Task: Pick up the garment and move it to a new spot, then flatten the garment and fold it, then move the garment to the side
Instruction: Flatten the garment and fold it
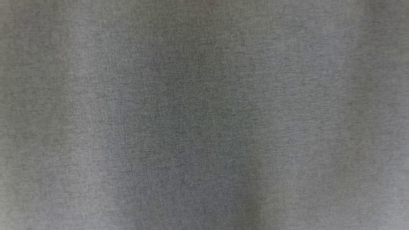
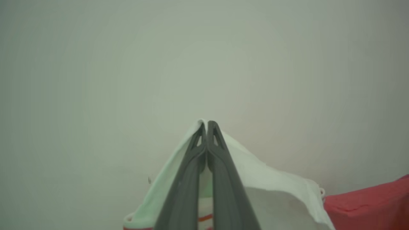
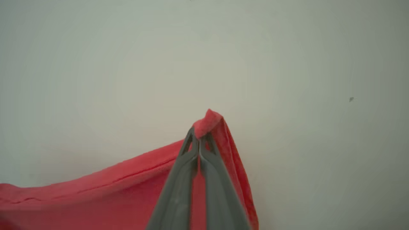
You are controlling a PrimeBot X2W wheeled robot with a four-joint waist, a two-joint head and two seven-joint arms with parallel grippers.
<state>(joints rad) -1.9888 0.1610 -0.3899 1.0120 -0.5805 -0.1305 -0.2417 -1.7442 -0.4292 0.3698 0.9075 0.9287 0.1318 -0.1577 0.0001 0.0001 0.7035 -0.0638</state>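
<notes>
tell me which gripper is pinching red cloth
The right gripper: shut on the garment at a red fold; the left gripper pinches its white edge instead.

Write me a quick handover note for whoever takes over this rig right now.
Left gripper: fingers shut on a white edge of the garment.
Right gripper: fingers shut on its red edge.
Pale surface lies beyond both. Grey cloth close before the head camera; layout hidden.
Done: both edges gripped.
Left: set down at new spot, flatten, fold, move aside.
</notes>
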